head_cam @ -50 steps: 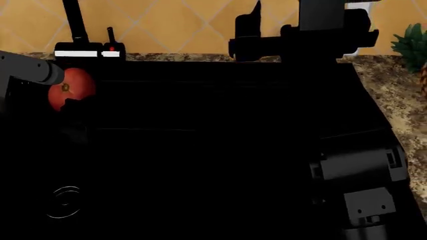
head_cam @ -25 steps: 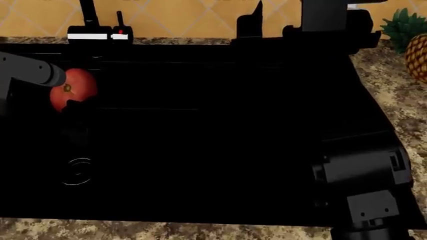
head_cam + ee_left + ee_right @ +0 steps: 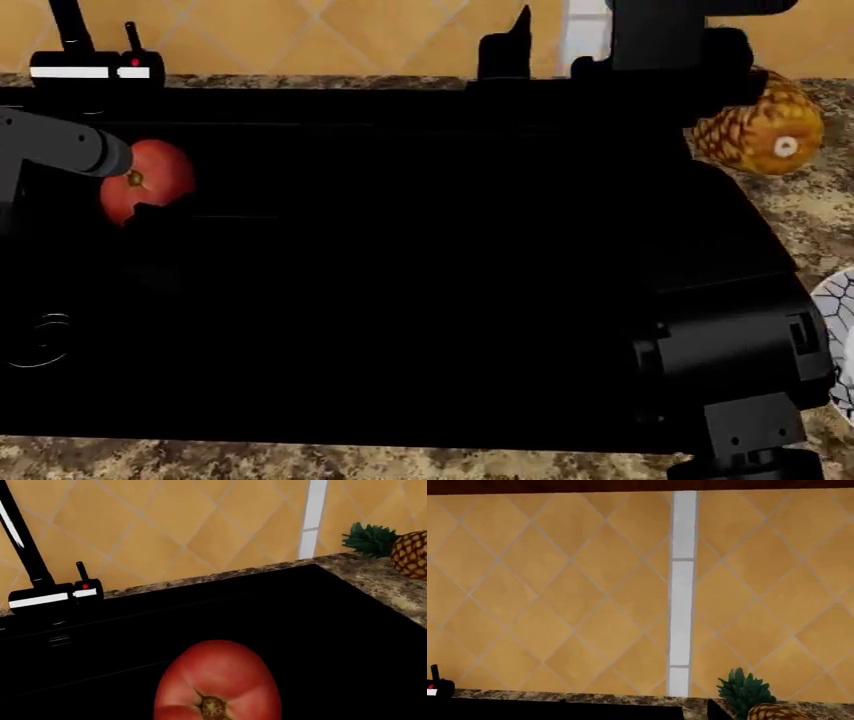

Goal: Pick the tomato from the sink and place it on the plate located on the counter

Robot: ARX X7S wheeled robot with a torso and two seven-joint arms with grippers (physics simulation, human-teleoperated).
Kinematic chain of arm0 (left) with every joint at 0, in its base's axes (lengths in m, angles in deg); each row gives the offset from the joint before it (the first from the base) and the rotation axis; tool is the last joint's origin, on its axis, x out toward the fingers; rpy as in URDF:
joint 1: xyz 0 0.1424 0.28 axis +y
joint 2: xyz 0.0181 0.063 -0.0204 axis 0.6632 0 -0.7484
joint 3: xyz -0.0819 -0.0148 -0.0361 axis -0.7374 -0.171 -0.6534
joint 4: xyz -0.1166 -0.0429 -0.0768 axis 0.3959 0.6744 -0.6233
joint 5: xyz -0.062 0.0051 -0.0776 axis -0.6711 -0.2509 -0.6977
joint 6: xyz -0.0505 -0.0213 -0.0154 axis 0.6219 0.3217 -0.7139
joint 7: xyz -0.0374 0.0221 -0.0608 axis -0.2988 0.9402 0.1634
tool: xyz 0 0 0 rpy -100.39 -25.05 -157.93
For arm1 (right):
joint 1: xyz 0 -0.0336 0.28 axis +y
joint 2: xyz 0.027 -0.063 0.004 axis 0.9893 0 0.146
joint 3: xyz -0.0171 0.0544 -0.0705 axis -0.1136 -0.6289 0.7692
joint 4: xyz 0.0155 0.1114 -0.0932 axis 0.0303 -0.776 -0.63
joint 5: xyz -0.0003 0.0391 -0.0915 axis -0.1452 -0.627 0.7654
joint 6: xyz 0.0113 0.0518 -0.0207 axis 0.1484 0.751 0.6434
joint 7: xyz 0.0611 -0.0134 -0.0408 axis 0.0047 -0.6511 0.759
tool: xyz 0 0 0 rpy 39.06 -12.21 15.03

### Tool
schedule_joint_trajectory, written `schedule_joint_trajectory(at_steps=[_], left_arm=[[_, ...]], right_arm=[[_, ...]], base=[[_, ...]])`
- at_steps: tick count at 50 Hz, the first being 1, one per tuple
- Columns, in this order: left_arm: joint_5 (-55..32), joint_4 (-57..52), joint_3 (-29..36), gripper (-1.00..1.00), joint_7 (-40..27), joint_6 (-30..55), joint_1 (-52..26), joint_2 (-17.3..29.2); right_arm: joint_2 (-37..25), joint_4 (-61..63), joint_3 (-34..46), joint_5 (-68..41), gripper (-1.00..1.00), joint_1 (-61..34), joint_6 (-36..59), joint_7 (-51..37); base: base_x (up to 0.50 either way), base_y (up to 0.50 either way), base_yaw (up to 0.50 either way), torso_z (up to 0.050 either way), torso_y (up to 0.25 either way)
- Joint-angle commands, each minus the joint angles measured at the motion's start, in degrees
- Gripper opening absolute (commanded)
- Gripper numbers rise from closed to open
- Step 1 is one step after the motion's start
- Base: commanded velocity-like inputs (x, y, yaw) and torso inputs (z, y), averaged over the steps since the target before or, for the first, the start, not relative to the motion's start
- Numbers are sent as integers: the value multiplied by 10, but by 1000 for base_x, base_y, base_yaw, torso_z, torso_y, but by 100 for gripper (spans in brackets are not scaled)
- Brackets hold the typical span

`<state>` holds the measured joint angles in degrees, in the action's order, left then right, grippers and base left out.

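Observation:
The red tomato (image 3: 150,178) hangs above the black sink (image 3: 400,280) at its left side, with my left gripper (image 3: 142,196) shut on it; dark fingers show at its lower edge. In the left wrist view the tomato (image 3: 217,680) fills the near middle, stem dimple facing the camera, and the fingers are lost against the black basin. A sliver of the plate (image 3: 841,340) shows at the right edge, on the counter (image 3: 801,215). My right gripper (image 3: 567,45) is raised over the sink's back edge, its dark parts apart and nothing in it.
A pineapple (image 3: 761,130) lies on the counter by the sink's back right corner. A black faucet with a lever (image 3: 94,65) stands at the back left, before the tiled wall. My right arm's black links (image 3: 727,355) cover the sink's right rim.
The head view has swung right: the faucet slid left in view, and the pineapple and a plate edge came in. The tomato stays in my left gripper.

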<state>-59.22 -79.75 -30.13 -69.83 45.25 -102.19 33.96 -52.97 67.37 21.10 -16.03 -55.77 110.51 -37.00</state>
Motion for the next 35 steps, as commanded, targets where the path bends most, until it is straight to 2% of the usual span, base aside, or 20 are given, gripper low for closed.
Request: schedule_joint_trajectory(at_steps=[1, 35], left_arm=[[-15, -6, -4, -100, -13, 3, 0, 0], [-17, -18, 10, -100, -15, 15, 1, 9]], right_arm=[[-4, 12, -3, -6, 100, 4, 7, -5], [-15, 43, -6, -19, 100, 8, 26, -18]], base=[[0, -500, 0, 0, 0], [0, -500, 0, 0, 0]])
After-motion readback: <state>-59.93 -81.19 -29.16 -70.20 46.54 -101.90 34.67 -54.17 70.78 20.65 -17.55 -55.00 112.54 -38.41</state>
